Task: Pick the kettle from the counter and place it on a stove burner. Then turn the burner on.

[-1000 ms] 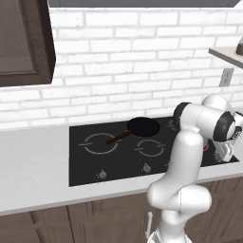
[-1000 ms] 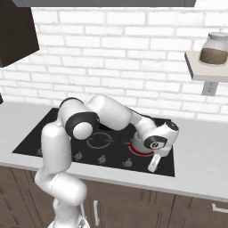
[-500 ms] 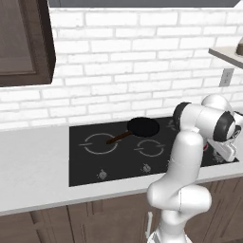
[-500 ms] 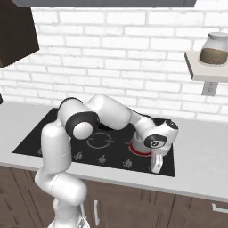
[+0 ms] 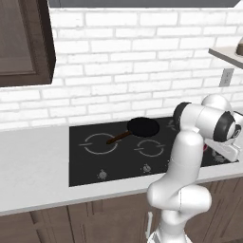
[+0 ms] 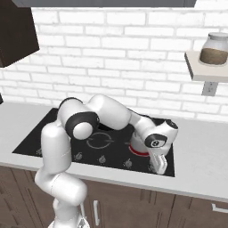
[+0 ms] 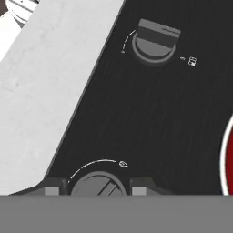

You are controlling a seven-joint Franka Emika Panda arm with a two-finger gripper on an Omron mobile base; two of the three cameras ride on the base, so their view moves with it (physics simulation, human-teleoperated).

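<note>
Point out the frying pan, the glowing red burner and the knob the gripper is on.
frying pan (image 5: pixel 144 126), left base view, middle of the black pan bowl.
red burner (image 6: pixel 139 152), right base view, its front rim.
knob (image 7: pixel 97 185), hand view, grey face between the gripper (image 7: pixel 97 187) fingertips.

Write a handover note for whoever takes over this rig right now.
Hand: fingertips sit either side of a front knob; whether they grip it cannot be told.
Stove: the ring near that knob glows red, so a burner looks on.
Kettle: hidden, possibly behind the arm on that ring; unconfirmed.
Black pan: on a rear burner.
Left: confirm the kettle sits on the lit ring, then back the hand off.
</note>
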